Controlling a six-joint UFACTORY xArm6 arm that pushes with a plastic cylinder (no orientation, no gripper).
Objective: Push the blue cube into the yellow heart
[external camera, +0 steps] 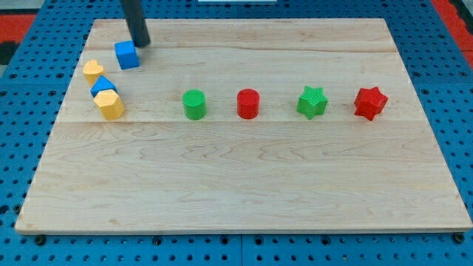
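At the view's upper left corner of the wooden board (244, 185), my tip (141, 44) is being shown resting just beside the blue cube (127, 55), on that cube's upper right side, so close that touching cannot be ruled out. Nothing is being held by the rod; it has no jaws and is only a plain dark pusher, standing nearly upright with its shaft running out of the view's top.

The blue cube is being seen between my tip and the yellow heart (92, 70), which is lying down and to the view's left of the cube, near but apart from it. That line is what the coming move is being judged to turn on: tip, cube and heart are falling roughly along one diagonal, so a push toward the view's lower left is being called for.

Just below the heart, a blue triangular block (103, 86) and a yellow hexagonal block (109, 104) are being seen packed close together; a push steered too far downward is being judged likely to send the cube into these instead.

Across the middle, a green cylinder (194, 104), a red cylinder (248, 103), a green star (312, 102) and a red star (370, 103) are being left well apart from the action
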